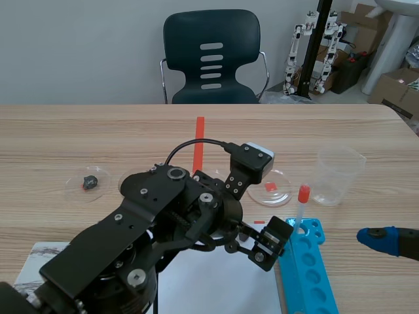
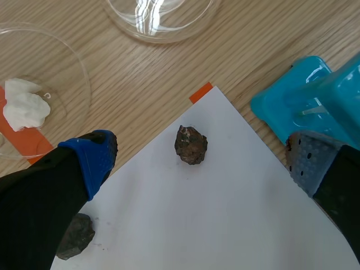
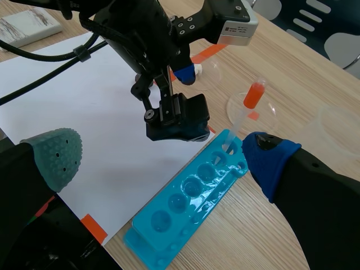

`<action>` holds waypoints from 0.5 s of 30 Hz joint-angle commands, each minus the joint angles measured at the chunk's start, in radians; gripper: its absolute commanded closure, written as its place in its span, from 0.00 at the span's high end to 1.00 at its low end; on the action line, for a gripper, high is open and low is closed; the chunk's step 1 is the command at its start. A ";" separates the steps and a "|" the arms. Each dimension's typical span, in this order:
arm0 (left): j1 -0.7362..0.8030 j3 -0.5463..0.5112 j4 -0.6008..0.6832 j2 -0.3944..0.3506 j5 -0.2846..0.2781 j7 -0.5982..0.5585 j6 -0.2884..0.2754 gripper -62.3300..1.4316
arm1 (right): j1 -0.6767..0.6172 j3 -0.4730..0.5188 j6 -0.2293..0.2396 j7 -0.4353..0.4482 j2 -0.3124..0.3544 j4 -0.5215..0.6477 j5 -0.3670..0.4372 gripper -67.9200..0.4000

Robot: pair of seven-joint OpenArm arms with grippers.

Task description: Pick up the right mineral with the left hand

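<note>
— Is the picking done already?
— Not yet. The left gripper (image 2: 199,166) hangs wide open and empty; the right mineral (image 2: 190,145) lies below, between its fingers, on the white paper (image 2: 225,225) near its far corner. Closing and lifting remain.

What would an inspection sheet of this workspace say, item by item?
Surface: wooden table, white paper sheet on it.
Job's things: brown mineral on the sheet, inside the open left tool, untouched; second mineral beside its blue-padded finger.
Clutter: blue tube rack holding an orange-capped tube; petri dishes; plastic beaker.
Tools: left open over the sheet; right tool open, beside the rack.
Cables: black cable looping to the left wrist camera.
Surroundings: dark chair, cardboard boxes.
</note>
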 commanded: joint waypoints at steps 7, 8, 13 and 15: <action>-0.060 -0.001 -0.108 0.016 0.007 -0.022 0.037 1.00 | -0.002 0.005 -0.003 0.014 0.000 0.009 0.011 0.87; -0.063 -0.001 -0.121 0.016 0.008 -0.028 0.042 1.00 | -0.002 0.005 -0.003 0.014 0.000 0.009 0.011 0.87; -0.062 -0.001 -0.129 0.016 0.012 -0.032 0.043 1.00 | -0.002 0.005 -0.003 0.014 0.000 0.009 0.011 0.87; -0.062 0.000 -0.129 0.016 0.015 -0.032 0.043 1.00 | -0.002 0.005 -0.003 0.014 0.000 0.009 0.011 0.87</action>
